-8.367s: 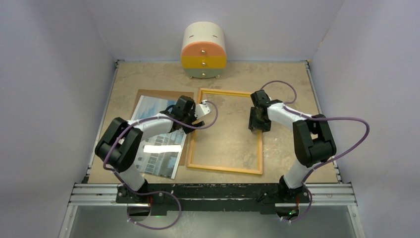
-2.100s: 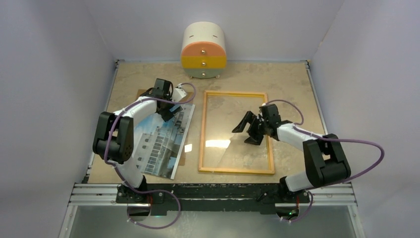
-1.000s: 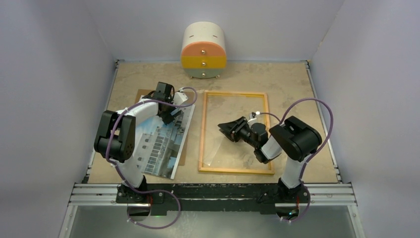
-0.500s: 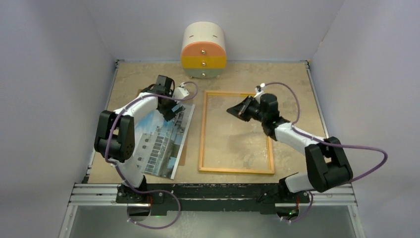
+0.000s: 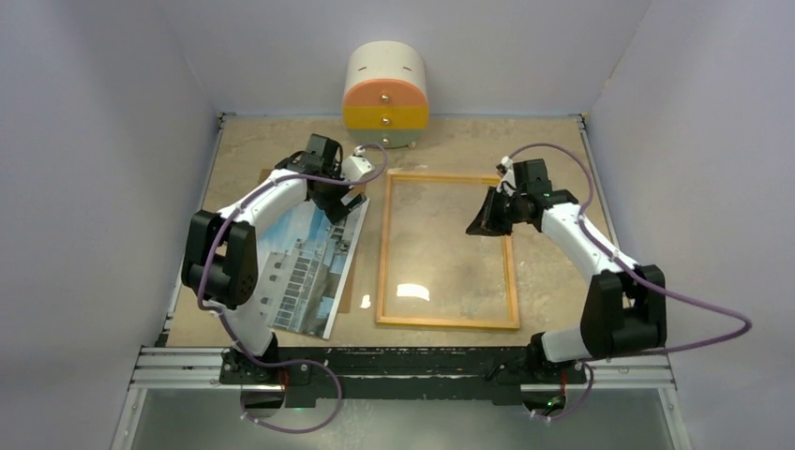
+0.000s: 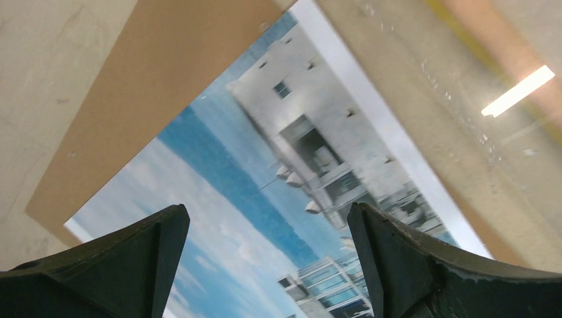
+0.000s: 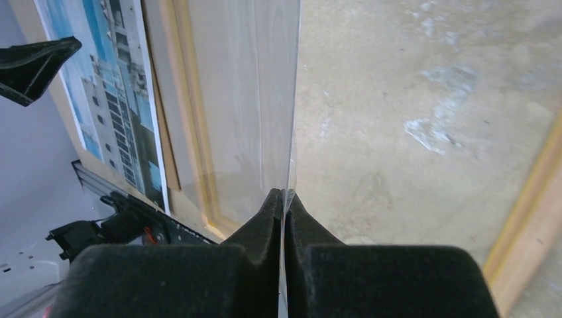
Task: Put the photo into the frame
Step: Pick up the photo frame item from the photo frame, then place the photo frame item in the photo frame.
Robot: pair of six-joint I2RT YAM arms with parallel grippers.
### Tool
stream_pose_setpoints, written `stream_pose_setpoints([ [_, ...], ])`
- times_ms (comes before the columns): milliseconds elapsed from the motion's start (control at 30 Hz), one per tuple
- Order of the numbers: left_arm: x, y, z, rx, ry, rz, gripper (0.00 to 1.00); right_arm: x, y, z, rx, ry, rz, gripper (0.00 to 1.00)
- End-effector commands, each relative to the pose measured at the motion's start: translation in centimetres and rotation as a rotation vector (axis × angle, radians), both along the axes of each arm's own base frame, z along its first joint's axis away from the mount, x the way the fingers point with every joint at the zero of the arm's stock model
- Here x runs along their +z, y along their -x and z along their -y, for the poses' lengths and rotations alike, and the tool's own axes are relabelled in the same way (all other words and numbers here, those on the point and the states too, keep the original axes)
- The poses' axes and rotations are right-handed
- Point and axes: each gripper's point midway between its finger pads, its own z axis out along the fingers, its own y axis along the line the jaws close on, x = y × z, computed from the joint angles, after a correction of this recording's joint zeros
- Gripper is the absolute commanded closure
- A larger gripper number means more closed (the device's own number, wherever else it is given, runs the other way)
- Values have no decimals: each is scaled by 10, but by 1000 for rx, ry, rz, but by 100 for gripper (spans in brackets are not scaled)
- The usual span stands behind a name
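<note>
the photo (image 5: 305,267), a glossy rectangular print of a white building under blue sky, lay flat right beneath the left pincer (image 6: 265,265). its long axis ran from that pincer back toward the arm bases, slightly slanted, sky end farthest, on a matte brown board (image 6: 166,59). that pincer's jaws stood wide apart, holding nothing. the thin yellow frame (image 5: 448,322) lay lengthwise under the right pincer (image 7: 283,199), whose jaws were pinched tight on the edge of a clear pane (image 7: 238,99).

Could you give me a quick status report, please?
Left gripper open above the photo. Right gripper shut on the clear pane. Photo on the board, outside the frame. Pane over frame opening.
</note>
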Motion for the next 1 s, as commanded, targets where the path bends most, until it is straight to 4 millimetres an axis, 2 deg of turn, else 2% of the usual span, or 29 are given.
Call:
stream_pose_setpoints([
  [0,6,-2,36,-19,105,-14,0,26,12,35,-43,109,46,100],
  [100,2,-1,61,-44,130,-34,0,36,17,51,-96,130,68,100],
  [233,-5,1,90,-62,176,-72,0,45,25,61,-143,124,84,100],
  [467,-14,4,126,-77,239,-124,0,33,42,57,-135,88,55,100],
  [633,-26,5,135,-82,226,-138,0,27,47,53,-123,65,45,100],
  [767,-42,10,131,-78,188,-147,2,24,50,52,-113,57,37,100],
  [967,-54,15,131,-80,168,-156,5,19,55,51,-110,53,26,100],
])
